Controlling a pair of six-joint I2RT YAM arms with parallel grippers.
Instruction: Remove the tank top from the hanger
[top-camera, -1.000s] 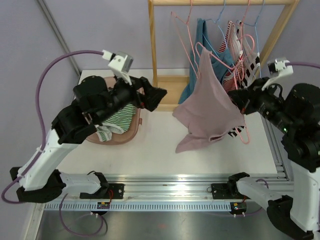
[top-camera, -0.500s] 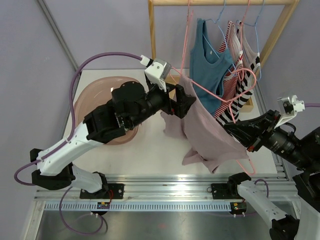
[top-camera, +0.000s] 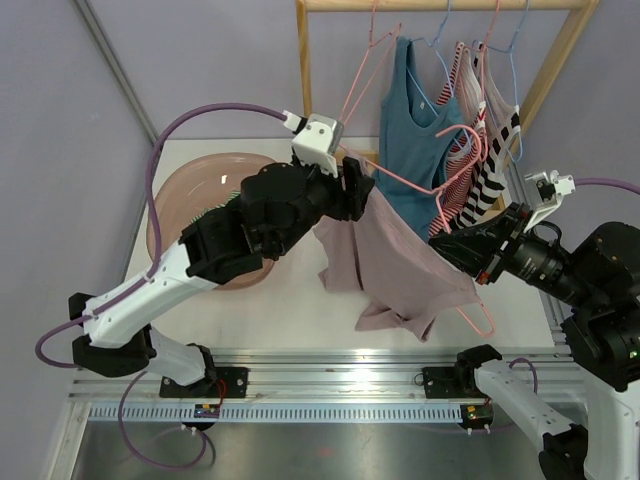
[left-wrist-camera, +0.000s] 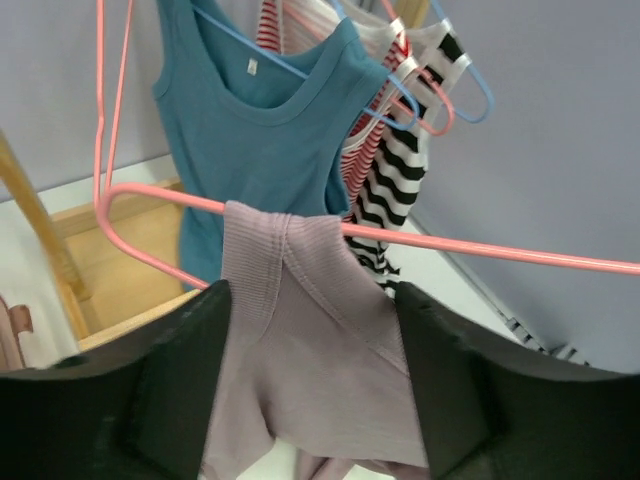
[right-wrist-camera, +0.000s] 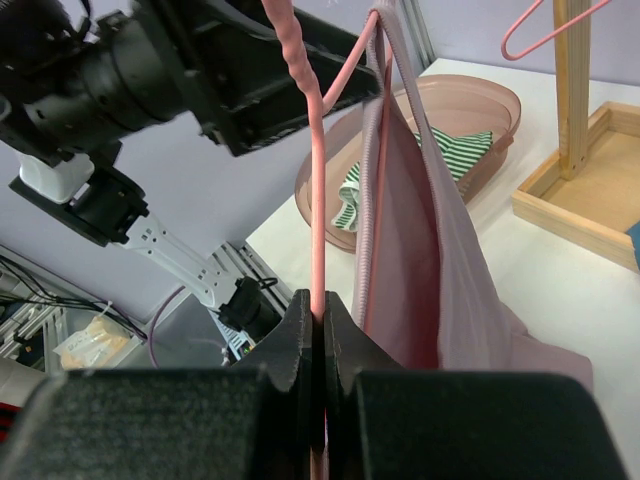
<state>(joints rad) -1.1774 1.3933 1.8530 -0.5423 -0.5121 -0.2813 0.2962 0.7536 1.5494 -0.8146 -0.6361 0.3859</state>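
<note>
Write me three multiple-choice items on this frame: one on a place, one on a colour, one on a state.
1. Where does the green-and-white striped garment lie? A on the floor; B in the pink oval plastic basin; C on a shelf.
2. What colour is the thin wire hanger carrying the mauve ribbed tank top? A blue; B white; C pink.
3. How is the right pincer? A shut on that hanger's wire; B wide open; C out of view.

Answers: 1 B, the right wrist view shows it inside the basin. 2 C, the wire under the strap is pink. 3 A, its fingers meet on the wire in the right wrist view.
</note>
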